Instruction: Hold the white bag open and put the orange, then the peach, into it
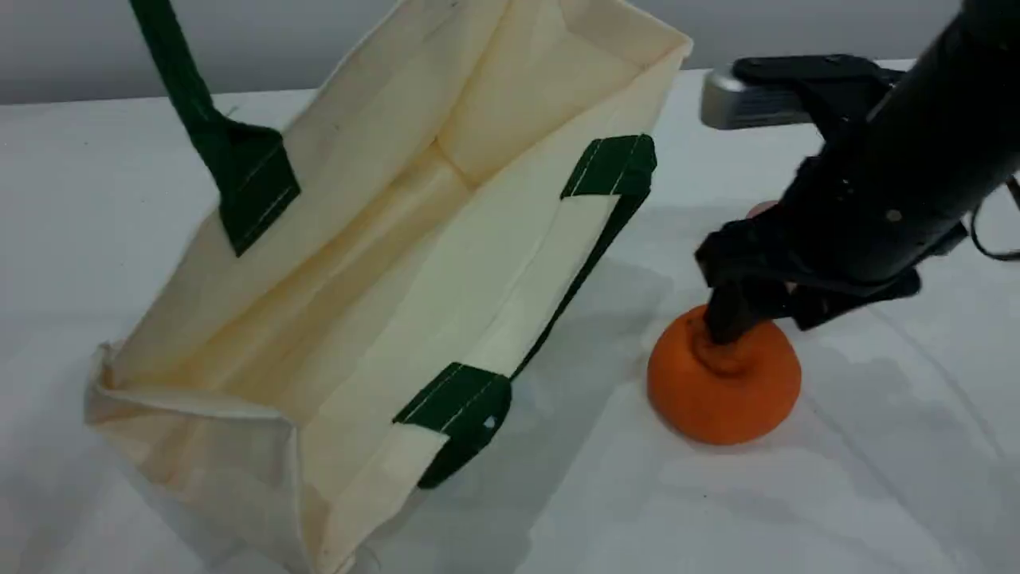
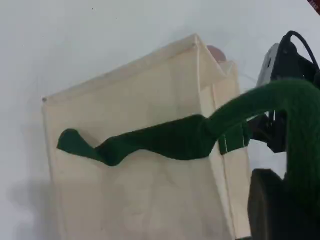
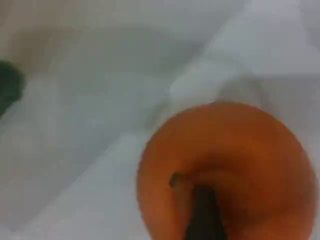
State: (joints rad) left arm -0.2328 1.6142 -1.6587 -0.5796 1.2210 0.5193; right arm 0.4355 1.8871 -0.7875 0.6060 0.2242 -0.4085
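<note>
1. On the white surface (image 1: 876, 478), left of centre, lies the large cream-white canvas bag (image 1: 382, 319), its mouth gaping wide toward the camera.
2. One dark green rope handle (image 1: 179, 72) rises taut from the bag's left wall to the top edge of the scene view. The other green handle (image 1: 590, 263) hangs slack along the bag's right side.
3. The left jaws, seen only in the left wrist view, are together, clamped on the raised handle.
4. The bright orange toy fruit (image 1: 717, 391), round with a knobby neck, sits on the surface to the right of the bag, apart from it.
5. The right jaws stand apart above the orange fruit. One dark fingertip (image 3: 202, 215) presses into the hollow at its neck.
6. The small dusty-pink peach (image 1: 761, 210) shows only as a sliver behind the right arm, beyond the orange fruit.
</note>
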